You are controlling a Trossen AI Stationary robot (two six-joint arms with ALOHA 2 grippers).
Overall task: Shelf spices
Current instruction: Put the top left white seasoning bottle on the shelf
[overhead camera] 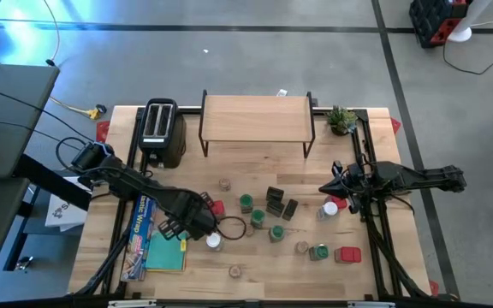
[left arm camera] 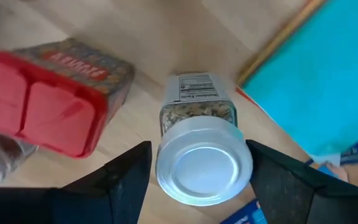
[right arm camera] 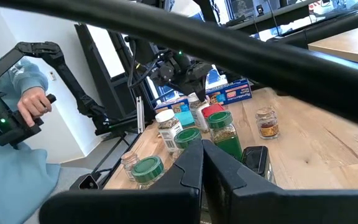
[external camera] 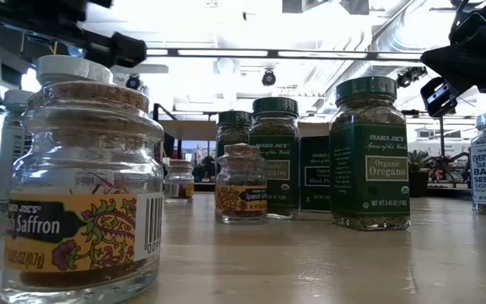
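One white-lidded jar (left arm camera: 204, 163) stands upright between my left hand's (left arm camera: 199, 180) wide-spread fingers, nothing gripped yet; my right hand (overhead camera: 339, 190) waits shut across the desk

table top (overhead camera: 255, 261): pale wood, light grain
low wooden riser shelf (overhead camera: 255, 117): light wood top, thin black legs
boxy toaster (overhead camera: 162, 131): black
flat square cloth (left arm camera: 328, 74): solid teal
long foil box (overhead camera: 139, 235): blue, white lettering
round-lidded clear spice jar (left arm camera: 201, 152): white lid, tan and dark flecks inside, white printed label
flip-top spice tin (left arm camera: 45, 106): red lid, patterned multicoloured side
tall oregano jar (external camera: 369, 154): dark green lid and label, pale lettering
small saffron jar (external camera: 83, 190): clear glass, brown cork-like top, yellow label with purple floral pattern, white barcode patch
small potted plant (overhead camera: 342, 120): green
person's sleeve (right arm camera: 8, 155): light blue
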